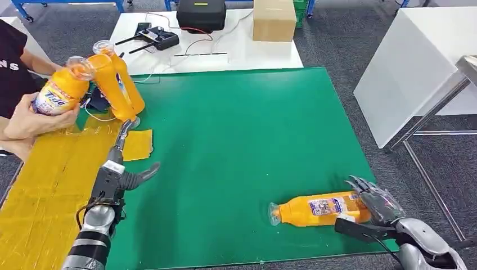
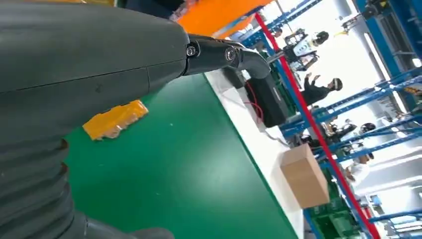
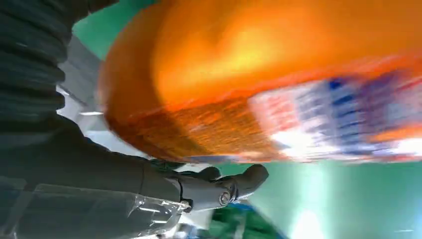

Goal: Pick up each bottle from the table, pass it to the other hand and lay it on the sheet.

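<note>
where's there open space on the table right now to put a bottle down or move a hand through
Widest bare patch: the green table top, between the upright orange bottle and the lying orange bottle at the right hand. The yellow sheet is bare beside the left hand. Crowded at its far end, where a person's hand holds another orange bottle.

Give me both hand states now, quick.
Left hand: open, holding nothing.
Right hand: open at the lying orange bottle; not gripping it.

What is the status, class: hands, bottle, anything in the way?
Left hand open above the green mat. Right hand open at lying bottle; not gripping it. Person's hand holding another bottle over the yellow sheet.
</note>
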Controlling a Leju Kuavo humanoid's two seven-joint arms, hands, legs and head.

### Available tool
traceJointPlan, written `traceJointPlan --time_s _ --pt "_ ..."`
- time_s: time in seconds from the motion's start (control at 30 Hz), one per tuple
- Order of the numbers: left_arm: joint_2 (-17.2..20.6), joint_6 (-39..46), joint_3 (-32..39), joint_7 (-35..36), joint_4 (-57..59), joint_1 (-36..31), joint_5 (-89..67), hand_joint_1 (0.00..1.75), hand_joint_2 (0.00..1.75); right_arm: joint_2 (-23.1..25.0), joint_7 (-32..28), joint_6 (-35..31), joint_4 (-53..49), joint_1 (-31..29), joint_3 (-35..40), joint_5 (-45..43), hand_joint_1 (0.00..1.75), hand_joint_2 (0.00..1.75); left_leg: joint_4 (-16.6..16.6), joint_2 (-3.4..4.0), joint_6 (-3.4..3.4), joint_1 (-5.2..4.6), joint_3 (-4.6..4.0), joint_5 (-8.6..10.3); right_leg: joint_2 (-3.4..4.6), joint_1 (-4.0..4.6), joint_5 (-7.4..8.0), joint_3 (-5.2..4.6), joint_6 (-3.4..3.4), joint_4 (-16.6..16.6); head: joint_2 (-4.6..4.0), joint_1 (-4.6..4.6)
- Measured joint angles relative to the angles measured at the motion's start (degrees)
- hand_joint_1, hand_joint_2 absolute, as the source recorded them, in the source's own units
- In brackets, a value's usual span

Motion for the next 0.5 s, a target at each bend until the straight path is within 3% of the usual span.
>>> traceJointPlan --time_s 0.5 --pt "-0.2 0.0 -0.2 -1.1 4.0 -2.5 1.2 0.00 1.75 -10.2 -1.8 6.5 -1.5 -5.1 11.6 -4.7 0.00 1.75 0.0 -0.09 0.03 -0.03 -0.09 0.00 -0.08 -0.02 -0.01 0.01 0.02 0.0 0.00 -0.02"
